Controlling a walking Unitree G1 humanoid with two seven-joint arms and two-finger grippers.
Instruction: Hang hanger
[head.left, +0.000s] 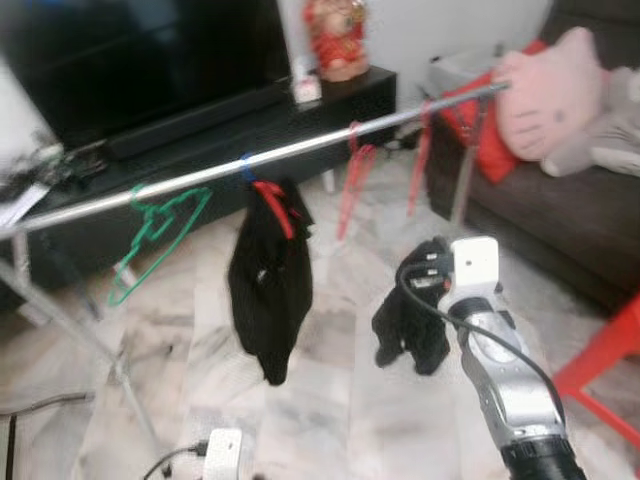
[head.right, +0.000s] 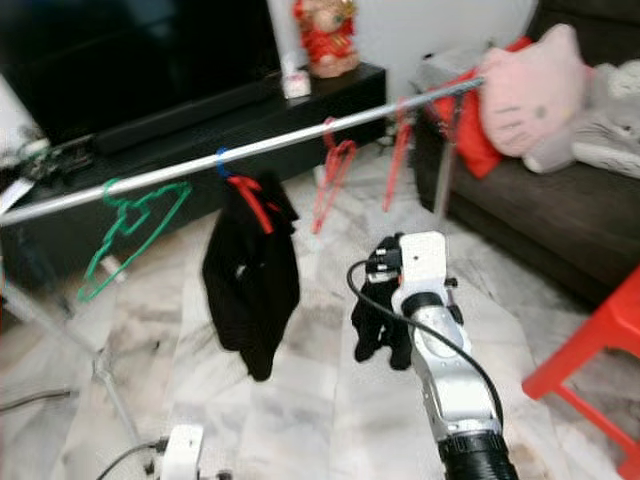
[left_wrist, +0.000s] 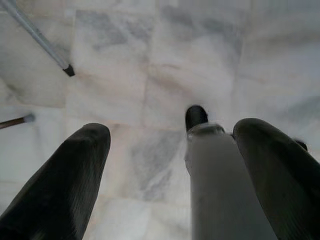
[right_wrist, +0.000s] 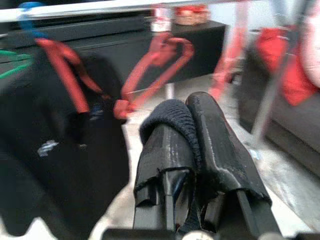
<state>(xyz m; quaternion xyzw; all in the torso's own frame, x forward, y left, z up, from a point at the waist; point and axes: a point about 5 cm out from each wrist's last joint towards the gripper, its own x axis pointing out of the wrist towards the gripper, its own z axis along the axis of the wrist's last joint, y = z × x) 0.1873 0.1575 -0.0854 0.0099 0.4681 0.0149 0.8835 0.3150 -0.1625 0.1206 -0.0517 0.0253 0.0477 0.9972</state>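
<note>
A silver clothes rail (head.left: 300, 150) crosses the room at a slant. A green hanger (head.left: 155, 235) hangs on it at the left. At the middle, a red hanger (head.left: 275, 205) carries a black garment (head.left: 268, 290). Two bare red hangers (head.left: 353, 185) hang further right. My right gripper (right_wrist: 187, 125) is raised below the rail, right of the hung garment. It is shut on a small black cloth (head.left: 410, 330) that droops under it. My left gripper (left_wrist: 175, 130) points down at the marble floor with its fingers (left_wrist: 80, 170) spread open and nothing between them.
A black TV stand (head.left: 200, 120) runs behind the rail. A dark sofa (head.left: 560, 220) with a pink plush cushion (head.left: 550, 90) stands at the right, with a red stool (head.left: 610, 360) in front. The rack's leg (head.left: 60, 310) and a white device (head.left: 222, 450) with a cable are at the lower left.
</note>
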